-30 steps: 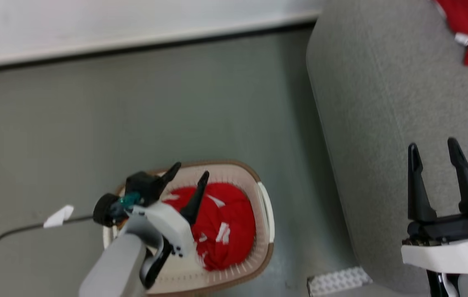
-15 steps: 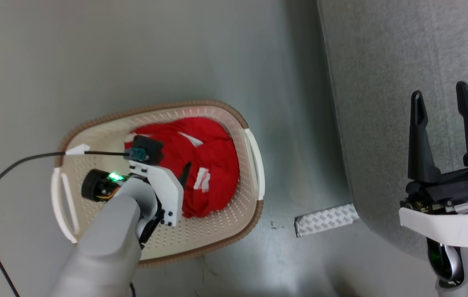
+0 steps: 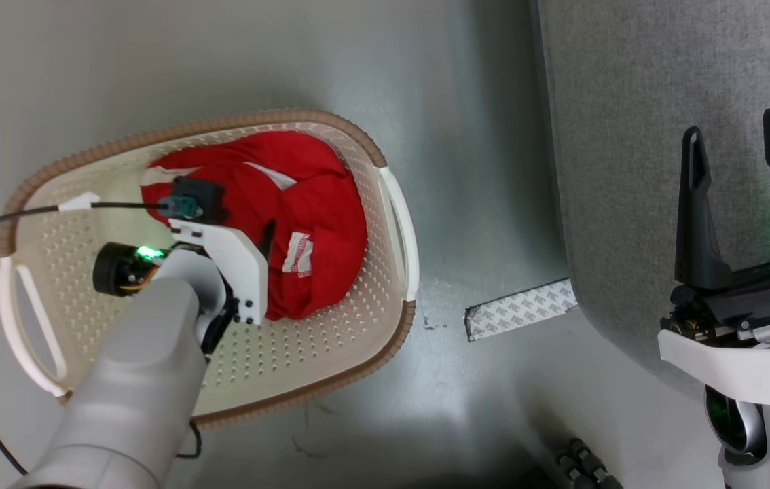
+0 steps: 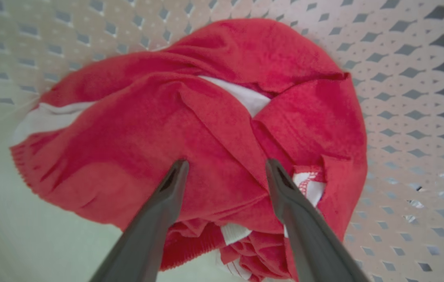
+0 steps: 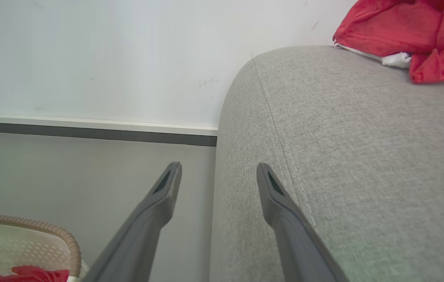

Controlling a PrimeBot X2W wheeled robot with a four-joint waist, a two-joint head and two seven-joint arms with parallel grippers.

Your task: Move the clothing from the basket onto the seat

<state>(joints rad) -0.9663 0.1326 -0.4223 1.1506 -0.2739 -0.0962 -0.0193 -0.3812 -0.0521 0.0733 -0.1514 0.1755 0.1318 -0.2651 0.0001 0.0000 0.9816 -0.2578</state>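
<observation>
Partly done: one red garment point(image 5: 414, 27) lies on the seat point(image 3: 629, 136), upper right of the right wrist view, while more clothing point(image 3: 317, 204) sits bundled in the basket point(image 3: 331, 346), centre-left of the head view. The left gripper point(image 4: 226, 162) hangs spread wide over that bundle, gripping nothing; the right gripper point(image 3: 733, 124) is likewise wide and empty. A white label point(image 3: 298, 253) carries print that seems too blurred to read

The basket point(image 3: 351, 326) sits on the floor point(image 3: 466, 102), left of the seat point(image 3: 629, 136). Clothing point(image 3: 320, 204) lies in the basket, on the side nearer the seat. The left gripper point(image 4: 226, 162) is just over it. The right gripper point(image 3: 735, 125) is over the seat's edge. More clothing point(image 5: 410, 27) lies on the seat, near the wall point(image 5: 128, 58).
</observation>
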